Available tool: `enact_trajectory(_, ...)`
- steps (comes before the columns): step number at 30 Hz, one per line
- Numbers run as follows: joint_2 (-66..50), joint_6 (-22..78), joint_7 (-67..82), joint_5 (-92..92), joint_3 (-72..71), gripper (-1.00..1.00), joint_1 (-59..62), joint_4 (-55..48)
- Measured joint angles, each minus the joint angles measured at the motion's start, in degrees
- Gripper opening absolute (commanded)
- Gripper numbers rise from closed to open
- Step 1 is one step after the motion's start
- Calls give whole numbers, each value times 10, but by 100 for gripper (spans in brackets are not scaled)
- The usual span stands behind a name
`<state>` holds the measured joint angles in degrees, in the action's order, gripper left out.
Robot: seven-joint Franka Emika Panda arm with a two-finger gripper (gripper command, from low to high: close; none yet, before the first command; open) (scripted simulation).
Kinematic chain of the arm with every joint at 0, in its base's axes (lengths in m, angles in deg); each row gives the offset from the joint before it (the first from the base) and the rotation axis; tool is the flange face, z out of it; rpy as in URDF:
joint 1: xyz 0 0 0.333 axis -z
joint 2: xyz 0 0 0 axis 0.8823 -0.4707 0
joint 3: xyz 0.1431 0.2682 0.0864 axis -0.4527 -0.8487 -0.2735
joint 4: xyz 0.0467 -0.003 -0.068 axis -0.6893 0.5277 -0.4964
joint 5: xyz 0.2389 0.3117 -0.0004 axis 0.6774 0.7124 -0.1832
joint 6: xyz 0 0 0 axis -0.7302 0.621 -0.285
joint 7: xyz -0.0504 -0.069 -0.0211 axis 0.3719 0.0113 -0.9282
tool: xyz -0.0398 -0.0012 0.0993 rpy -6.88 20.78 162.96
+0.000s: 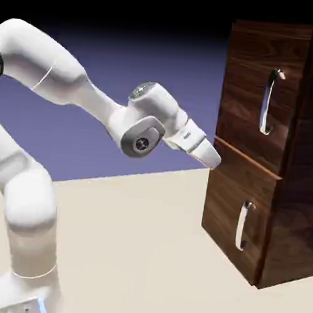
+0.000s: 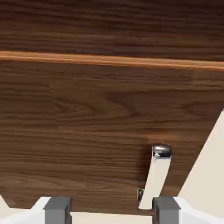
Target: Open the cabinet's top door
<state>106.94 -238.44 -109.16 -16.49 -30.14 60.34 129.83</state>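
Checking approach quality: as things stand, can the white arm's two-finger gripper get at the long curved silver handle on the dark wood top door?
Probably yes: nothing blocks the long curved silver handle, but the gripper, open, sits lower, near the seam, and must rise.

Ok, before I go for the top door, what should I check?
1. Fingers apart, nothing between them: ok.
2. Gripper level with the top handle: not ok, it sits lower, by the seam between the panels.
3. Hand view aimed at the right handle: not ok, it shows the lower handle, below the seam.
4. Top door shut, ready to pull: ok.
5. Gripper clear of the cabinet: cannot tell.
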Motion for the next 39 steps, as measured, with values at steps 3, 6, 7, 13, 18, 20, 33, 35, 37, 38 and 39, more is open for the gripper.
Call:
enact_trajectory(3, 4, 2, 20, -75, 23, 0, -22, -15)
enact_trajectory(6, 8, 4, 40, -150, 46, 0, -45, -31)
enact_trajectory(7, 9, 5, 47, -174, 54, 0, -52, -36)
enact_trajectory(13, 16, 10, 87, -324, 100, 0, -97, -66)
enact_trajectory(18, 23, 13, 120, -449, 139, 0, -134, -92)
enact_trajectory(20, 25, 15, 134, -498, 154, 0, -149, -102)
enact_trajectory(33, 42, 24, 220, -822, 254, 0, -246, -168)
enact_trajectory(35, 44, 26, 234, -872, 270, 0, -260, -178)
enact_trajectory(37, 47, 27, 247, -922, 285, 0, -275, -189)
enact_trajectory(38, 48, 28, 254, -947, 293, 0, -283, -194)
enact_trajectory(39, 49, 29, 261, -972, 300, 0, -290, -199)
